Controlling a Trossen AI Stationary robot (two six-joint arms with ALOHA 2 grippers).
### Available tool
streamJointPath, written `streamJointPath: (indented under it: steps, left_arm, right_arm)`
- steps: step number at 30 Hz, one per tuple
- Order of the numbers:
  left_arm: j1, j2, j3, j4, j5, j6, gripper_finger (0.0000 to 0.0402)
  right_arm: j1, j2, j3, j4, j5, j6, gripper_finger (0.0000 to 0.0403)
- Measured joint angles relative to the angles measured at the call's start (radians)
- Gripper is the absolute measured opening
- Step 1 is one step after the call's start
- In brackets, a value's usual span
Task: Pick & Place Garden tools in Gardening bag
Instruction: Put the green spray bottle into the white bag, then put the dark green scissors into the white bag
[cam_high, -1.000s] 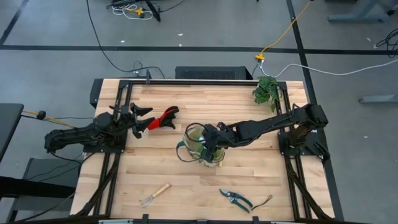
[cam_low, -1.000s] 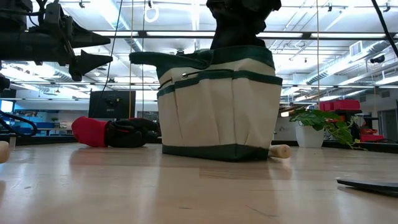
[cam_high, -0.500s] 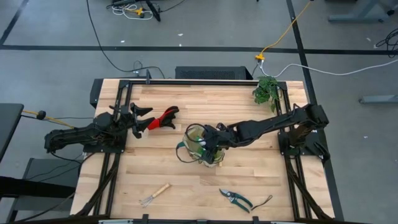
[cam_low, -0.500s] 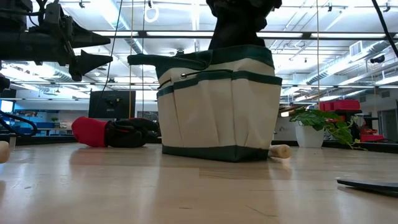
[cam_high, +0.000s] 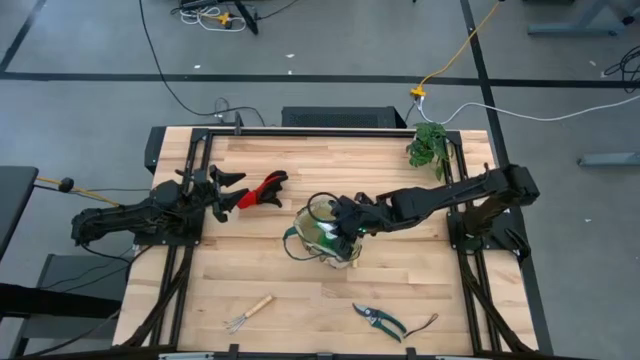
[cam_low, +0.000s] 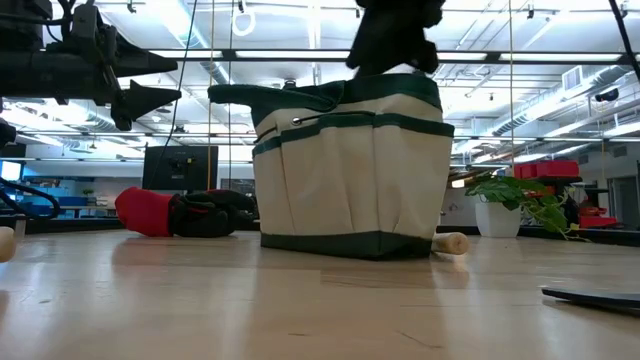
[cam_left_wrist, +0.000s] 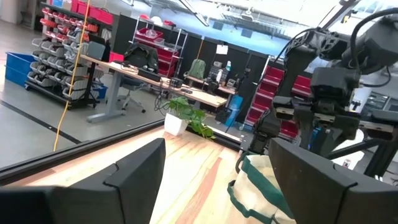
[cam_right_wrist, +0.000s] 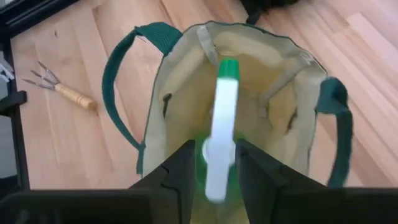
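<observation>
The beige gardening bag (cam_high: 322, 232) with green trim stands upright mid-table, also in the low view (cam_low: 350, 170). My right gripper (cam_high: 350, 224) is just above its open mouth (cam_right_wrist: 214, 171), open. Its fingers stand on either side of the white top of the green bottle (cam_right_wrist: 219, 118), which sits inside the bag. My left gripper (cam_high: 226, 190) is open and empty, raised at the table's left beside the red-and-black tool (cam_high: 262, 190). The wooden-handled rake (cam_high: 248, 313) and the teal pruning shears (cam_high: 380, 321) lie near the front edge.
A second wooden handle end (cam_low: 450, 242) sticks out from under the bag's right side. The leafy plant (cam_high: 428, 147) stands at the far right corner. The rake also shows beside the bag in the right wrist view (cam_right_wrist: 61, 88). Bare wood lies between the bag and the front tools.
My right gripper has risen out of the bag's mouth and shifted a little toward the table's right edge. The bag has stayed in place.
</observation>
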Motion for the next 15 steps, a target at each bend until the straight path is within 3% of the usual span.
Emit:
streamJointPath:
  steps: [9, 15]
  left_arm:
    - [0.0, 0.0, 0.0, -0.001, 0.0, 0.0, 0.0291]
    - [0.0, 0.0, 0.0, -0.001, 0.0, 0.001, 0.0291]
  right_arm:
    - [0.017, -0.062, 0.0, -0.199, 0.015, 0.108, 0.0114]
    - [0.061, -0.084, 0.0, -0.296, -0.043, 0.199, 0.0114]
